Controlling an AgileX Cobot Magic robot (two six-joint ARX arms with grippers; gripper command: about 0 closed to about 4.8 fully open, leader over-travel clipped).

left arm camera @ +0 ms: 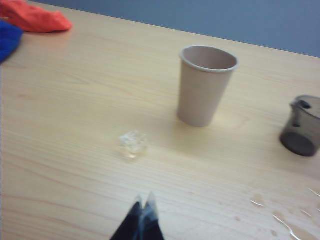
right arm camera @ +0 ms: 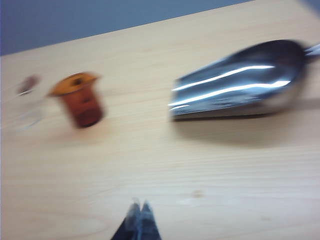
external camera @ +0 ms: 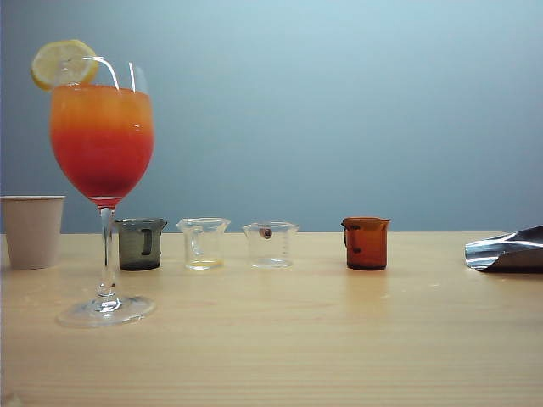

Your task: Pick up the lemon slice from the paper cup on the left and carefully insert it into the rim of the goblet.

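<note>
The lemon slice [external camera: 63, 63] was seen seated on the rim of the goblet [external camera: 103, 144], at the side of the bowl towards the paper cup, standing upright above the orange-to-red drink. The goblet stood on the worktop [external camera: 339, 339] near the left of the exterior view, its round foot nearer the camera than the row of vessels behind it. The paper cup [external camera: 32, 231] was placed at the far left, just beside the goblet's stem in that view and apart from it. Behind the stem a grey beaker [external camera: 140, 243] was set, followed towards the right by a clear beaker [external camera: 204, 242] holding a trace of yellowish liquid, a second clear beaker [external camera: 271, 244], and an amber beaker [external camera: 366, 242]. A metal scoop [external camera: 507, 250] was laid at the right edge.

The left claw [left arm camera: 143, 201] was clenched with nothing held, its tips together above bare wood near a small clear ice cube [left arm camera: 133, 144]; the paper cup [left arm camera: 205, 85] appeared empty as far as its inside could be seen. An orange cloth [left arm camera: 35, 17] and a blue cloth [left arm camera: 7, 40] were lying at the far corner. The right claw [right arm camera: 140, 207] was likewise clenched and empty, held over the worktop near the scoop [right arm camera: 240, 82] and the amber beaker [right arm camera: 80, 100], in a blurred picture.
</note>
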